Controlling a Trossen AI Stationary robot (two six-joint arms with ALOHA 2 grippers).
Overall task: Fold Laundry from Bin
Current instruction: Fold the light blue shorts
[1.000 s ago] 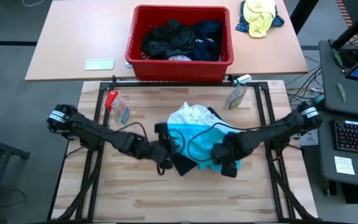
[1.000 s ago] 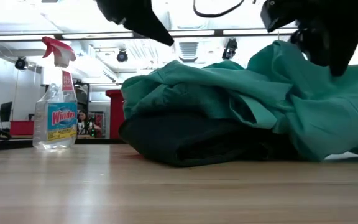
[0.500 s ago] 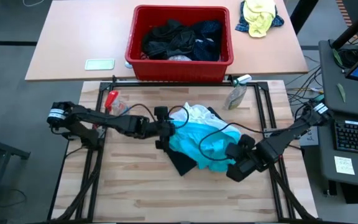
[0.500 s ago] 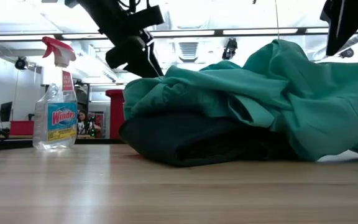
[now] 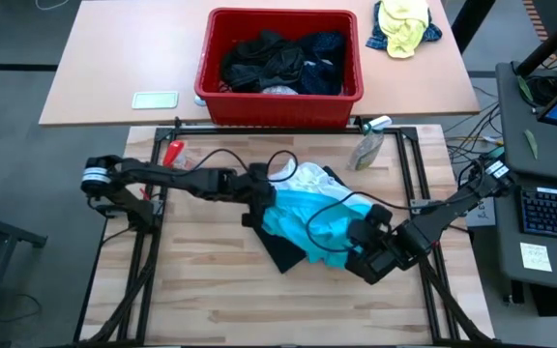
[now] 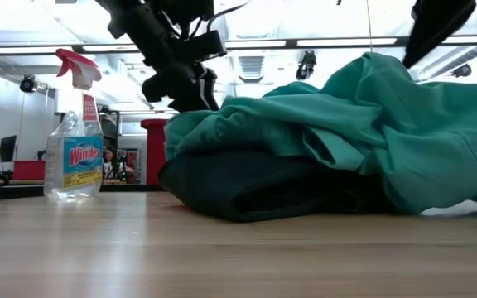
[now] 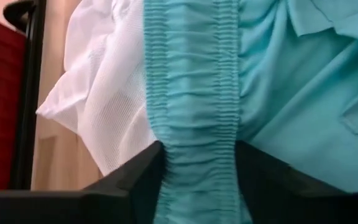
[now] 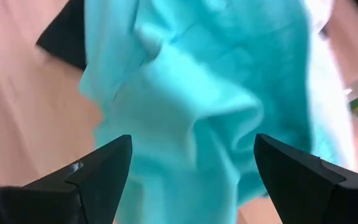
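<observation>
While the red plastic tub (image 5: 280, 53) on the far tan table is seen from above to hold a heap of black, grey and navy garments (image 5: 280, 60), only a few pieces lie on the wooden worktable (image 5: 201, 280): a bright turquoise garment with an elastic waistband (image 5: 312, 224) is crumpled over a flat black piece (image 5: 280, 253), with white mesh fabric (image 5: 303, 180) at its far side. My judgement is that the folding is early, with the turquoise piece unfolded and most of the laundry unpicked. The left gripper (image 5: 257, 201) sits at the heap's near-left edge; the right gripper (image 5: 364, 259) lies just off its right corner.

From table height, the turquoise cloth drapes over the dark bundle, and a clear spray bottle with a red trigger (image 6: 73, 136) stands well apart to one side.

Through the left wrist camera, the dark fingers (image 7: 135, 180) straddle the gathered turquoise waistband, closing on it from both sides.

Through the right wrist camera, the fingers (image 8: 101, 165) are spread wide above the turquoise fabric, holding nothing.
</observation>
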